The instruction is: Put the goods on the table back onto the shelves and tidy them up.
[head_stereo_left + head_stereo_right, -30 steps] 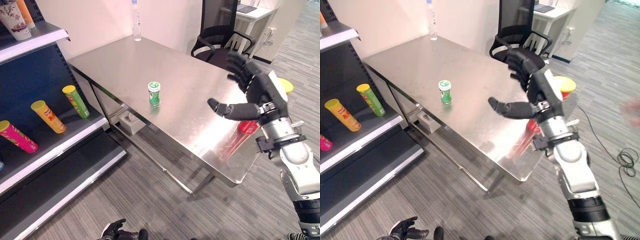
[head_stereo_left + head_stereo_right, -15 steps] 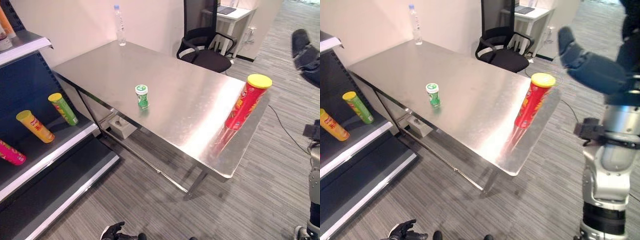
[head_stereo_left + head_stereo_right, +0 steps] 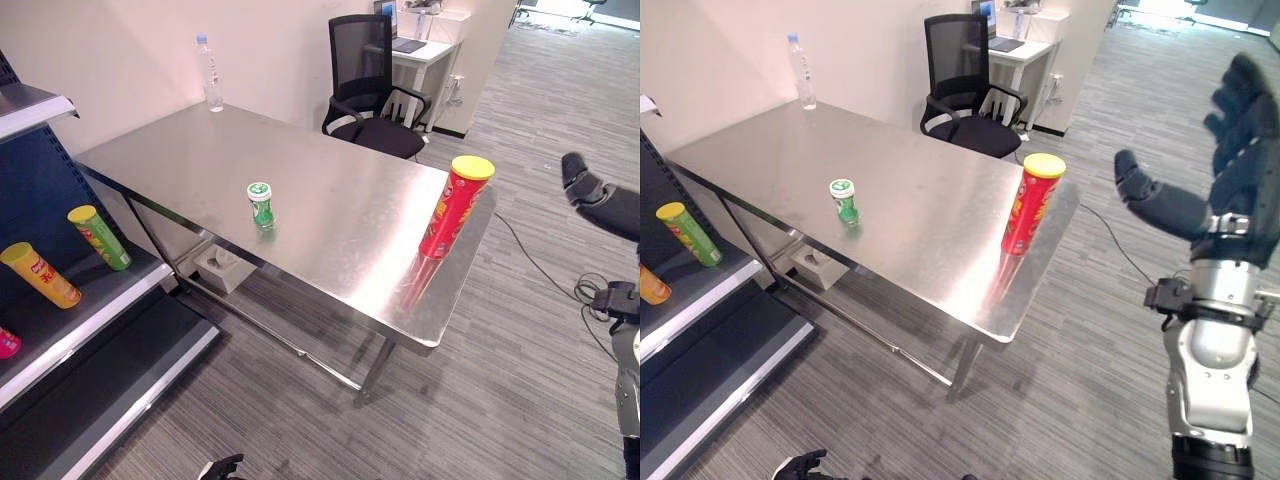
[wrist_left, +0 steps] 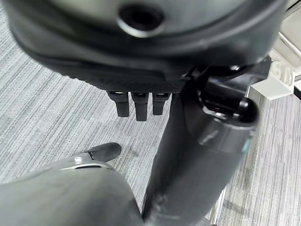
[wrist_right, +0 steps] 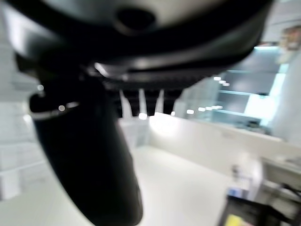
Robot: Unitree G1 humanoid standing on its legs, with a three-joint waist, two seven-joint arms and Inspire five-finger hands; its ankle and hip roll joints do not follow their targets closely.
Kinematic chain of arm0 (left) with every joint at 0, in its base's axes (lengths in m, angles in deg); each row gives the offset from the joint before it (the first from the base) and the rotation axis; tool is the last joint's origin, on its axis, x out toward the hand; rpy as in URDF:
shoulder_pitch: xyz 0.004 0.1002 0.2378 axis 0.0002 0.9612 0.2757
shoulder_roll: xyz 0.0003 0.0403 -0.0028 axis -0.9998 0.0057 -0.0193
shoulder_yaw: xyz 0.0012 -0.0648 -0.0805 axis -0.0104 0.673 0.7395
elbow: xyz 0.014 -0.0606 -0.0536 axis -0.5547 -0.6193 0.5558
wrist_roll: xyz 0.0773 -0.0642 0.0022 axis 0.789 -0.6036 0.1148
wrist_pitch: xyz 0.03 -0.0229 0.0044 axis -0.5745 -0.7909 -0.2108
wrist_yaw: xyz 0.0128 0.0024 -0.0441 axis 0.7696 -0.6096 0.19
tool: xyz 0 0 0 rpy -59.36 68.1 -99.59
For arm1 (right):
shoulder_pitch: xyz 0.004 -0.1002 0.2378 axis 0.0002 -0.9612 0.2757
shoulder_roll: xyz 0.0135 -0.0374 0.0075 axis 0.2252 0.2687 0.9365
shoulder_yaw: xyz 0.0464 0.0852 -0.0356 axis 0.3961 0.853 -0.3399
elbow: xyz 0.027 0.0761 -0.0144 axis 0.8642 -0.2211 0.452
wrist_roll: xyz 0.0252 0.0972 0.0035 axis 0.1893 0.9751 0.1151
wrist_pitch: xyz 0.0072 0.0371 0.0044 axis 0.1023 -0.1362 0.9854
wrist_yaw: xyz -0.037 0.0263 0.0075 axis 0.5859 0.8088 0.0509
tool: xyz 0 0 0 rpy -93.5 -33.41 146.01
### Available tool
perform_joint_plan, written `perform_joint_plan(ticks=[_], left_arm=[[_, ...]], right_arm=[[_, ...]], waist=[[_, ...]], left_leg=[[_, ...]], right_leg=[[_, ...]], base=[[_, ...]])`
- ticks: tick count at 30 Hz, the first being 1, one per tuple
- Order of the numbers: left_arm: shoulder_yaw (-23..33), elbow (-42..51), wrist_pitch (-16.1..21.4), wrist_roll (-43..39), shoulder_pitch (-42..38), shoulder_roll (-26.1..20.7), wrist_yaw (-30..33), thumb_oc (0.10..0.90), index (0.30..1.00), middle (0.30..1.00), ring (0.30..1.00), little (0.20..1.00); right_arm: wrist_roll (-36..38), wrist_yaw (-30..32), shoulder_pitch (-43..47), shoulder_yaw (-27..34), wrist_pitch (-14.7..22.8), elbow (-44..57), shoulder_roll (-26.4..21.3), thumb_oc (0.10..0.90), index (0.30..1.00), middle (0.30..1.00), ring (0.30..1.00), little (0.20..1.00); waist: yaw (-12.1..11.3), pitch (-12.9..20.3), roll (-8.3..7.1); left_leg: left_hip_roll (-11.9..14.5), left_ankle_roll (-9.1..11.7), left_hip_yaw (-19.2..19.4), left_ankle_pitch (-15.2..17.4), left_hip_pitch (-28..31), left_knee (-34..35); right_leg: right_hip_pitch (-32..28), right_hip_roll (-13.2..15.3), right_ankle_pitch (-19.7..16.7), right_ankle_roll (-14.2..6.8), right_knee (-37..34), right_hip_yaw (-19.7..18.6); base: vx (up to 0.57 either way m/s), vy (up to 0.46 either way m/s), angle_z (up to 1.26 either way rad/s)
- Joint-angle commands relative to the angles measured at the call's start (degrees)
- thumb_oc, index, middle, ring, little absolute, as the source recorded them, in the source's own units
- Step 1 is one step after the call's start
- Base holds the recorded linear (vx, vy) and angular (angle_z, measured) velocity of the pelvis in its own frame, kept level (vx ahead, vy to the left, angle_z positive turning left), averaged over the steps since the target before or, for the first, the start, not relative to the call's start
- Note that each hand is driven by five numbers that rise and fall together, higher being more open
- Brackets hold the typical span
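A tall red can with a yellow lid (image 3: 455, 205) stands upright near the right end of the steel table (image 3: 330, 190). A small green can with a white lid (image 3: 260, 204) stands near the table's middle. A clear water bottle (image 3: 211, 76) stands at the far corner. My right hand (image 3: 1230, 170) is raised off to the right of the table, open with spread fingers, well clear of the red can and holding nothing. My left hand (image 3: 800, 465) hangs low near the floor, fingers relaxed and empty.
The shelf unit (image 3: 90, 320) stands at the left, with a green can (image 3: 98, 236) and a yellow can (image 3: 40, 274) standing on it. A black office chair (image 3: 370, 100) and a white desk (image 3: 420, 45) are behind the table. A white box (image 3: 215, 268) sits under it.
The camera has pulled back and turned, so the whole scene has shifted left. My right hand has lifted away from in front of the red can to the right, still open.
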State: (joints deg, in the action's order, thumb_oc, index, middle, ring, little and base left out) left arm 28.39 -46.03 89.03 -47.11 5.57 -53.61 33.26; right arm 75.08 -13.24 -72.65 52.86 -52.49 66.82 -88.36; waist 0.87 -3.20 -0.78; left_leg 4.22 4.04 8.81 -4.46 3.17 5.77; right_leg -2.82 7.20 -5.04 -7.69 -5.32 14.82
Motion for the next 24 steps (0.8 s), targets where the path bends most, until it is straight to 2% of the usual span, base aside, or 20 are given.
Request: perform_joint_plan(ticks=[1,9,19,24], left_arm=[[-1.91,-1.27,0.69,0.77,-3.29,-2.13,-0.19,0.800,0.900,0.900,0.900,0.900],[-2.18,-1.10,0.59,0.31,-2.69,-2.75,-0.44,0.800,0.900,0.900,0.900,0.900],[-3.76,-1.01,0.40,0.27,-2.93,-3.47,-0.38,0.800,0.900,0.900,0.900,0.900],[-3.83,-0.79,0.40,0.08,-2.98,-3.73,-0.07,0.800,0.900,0.900,0.900,0.900]], right_arm=[[1.24,-0.75,5.84,2.41,2.95,2.31,-0.91,0.800,0.900,0.900,0.900,0.900],[2.29,-1.92,8.55,-0.88,1.84,-2.01,-2.72,0.800,0.900,0.900,0.900,0.900],[-0.41,-0.06,15.00,-6.49,0.88,-7.56,-6.70,0.800,0.900,0.900,0.900,0.900],[-1.96,1.29,16.18,-6.63,0.70,-8.13,-7.79,0.800,0.900,0.900,0.900,0.900]], waist=[[-2.91,-0.29,-0.35],[-3.71,-0.63,-0.28],[-4.66,-1.17,-0.40],[-4.83,-1.26,-0.38]], left_leg=[[-0.27,1.34,1.54,8.77,3.44,-0.77],[-0.16,1.77,0.82,8.29,3.27,-0.77],[0.15,2.29,-0.13,7.81,2.70,-0.77],[0.37,2.42,-0.68,7.77,2.57,-0.77]], right_leg=[[-1.43,1.62,3.85,-5.60,0.32,0.12],[-1.87,1.56,4.18,-5.42,0.32,1.27],[-2.04,1.19,4.60,-5.14,0.32,2.45],[-2.27,1.06,4.85,-5.04,0.32,2.85]], base=[[0.00,0.000,0.00],[0.01,-0.032,0.08],[0.01,-0.034,0.06],[0.02,-0.026,0.08]])
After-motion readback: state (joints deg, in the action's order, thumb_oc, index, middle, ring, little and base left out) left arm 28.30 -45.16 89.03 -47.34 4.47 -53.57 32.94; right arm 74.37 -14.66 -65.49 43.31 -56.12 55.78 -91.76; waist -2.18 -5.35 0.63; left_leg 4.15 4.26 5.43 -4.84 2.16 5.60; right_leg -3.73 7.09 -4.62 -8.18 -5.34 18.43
